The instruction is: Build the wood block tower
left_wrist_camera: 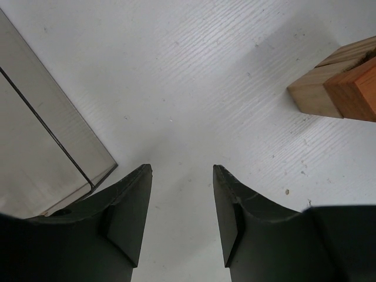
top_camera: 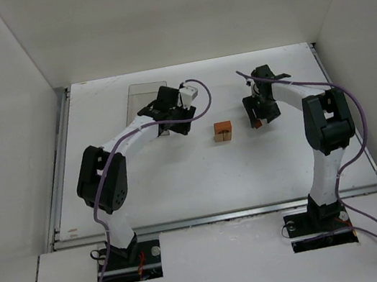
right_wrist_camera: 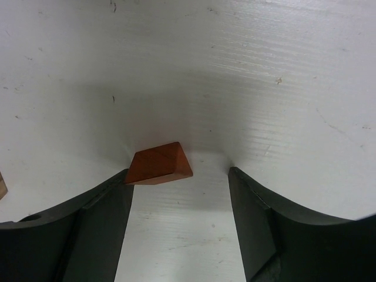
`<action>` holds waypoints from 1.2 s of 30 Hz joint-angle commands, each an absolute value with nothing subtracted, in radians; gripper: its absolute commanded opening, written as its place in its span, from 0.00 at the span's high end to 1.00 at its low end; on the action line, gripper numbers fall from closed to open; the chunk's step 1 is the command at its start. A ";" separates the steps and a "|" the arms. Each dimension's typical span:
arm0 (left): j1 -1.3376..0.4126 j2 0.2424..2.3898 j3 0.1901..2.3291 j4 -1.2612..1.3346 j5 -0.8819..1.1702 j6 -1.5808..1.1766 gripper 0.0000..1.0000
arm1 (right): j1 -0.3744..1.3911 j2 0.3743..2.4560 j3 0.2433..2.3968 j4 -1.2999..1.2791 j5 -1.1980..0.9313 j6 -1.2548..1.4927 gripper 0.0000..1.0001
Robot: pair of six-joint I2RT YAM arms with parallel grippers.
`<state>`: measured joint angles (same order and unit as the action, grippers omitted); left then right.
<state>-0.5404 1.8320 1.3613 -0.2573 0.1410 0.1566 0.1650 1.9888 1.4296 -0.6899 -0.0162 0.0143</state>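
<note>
The wood block tower point(top_camera: 223, 131) is a small stack of tan blocks with a reddish-orange piece, mid-table; it shows at the top right of the left wrist view point(left_wrist_camera: 338, 85). A separate reddish-orange wedge point(right_wrist_camera: 158, 165) lies on the table at the tips of my right gripper point(right_wrist_camera: 179, 171), against its left fingertip. That gripper point(top_camera: 256, 118) is open, just right of the tower, with the wedge point(top_camera: 253, 124) below it. My left gripper point(top_camera: 180, 125) is open and empty point(left_wrist_camera: 181, 170), left of the tower and apart from it.
A clear plastic rectangular box point(top_camera: 144, 99) lies flat at the back left, just behind the left gripper; its corner shows in the left wrist view point(left_wrist_camera: 41, 147). White walls enclose the table on three sides.
</note>
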 commanded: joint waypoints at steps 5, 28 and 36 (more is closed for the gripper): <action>-0.528 1.744 1.333 -0.224 0.144 0.166 0.57 | 0.169 1.983 1.460 -0.664 0.044 -0.069 0.29; -0.528 1.724 1.324 -0.215 0.135 0.175 0.57 | 0.233 1.988 1.523 -0.707 0.023 -0.118 0.76; -0.528 1.724 1.315 -0.215 0.144 0.175 0.57 | 0.233 1.953 1.532 -0.723 0.046 -0.129 0.36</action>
<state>-0.5327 1.7741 1.3327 -0.2279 0.1379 0.1677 0.2310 2.0033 1.5070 -0.7090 0.0341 -0.1162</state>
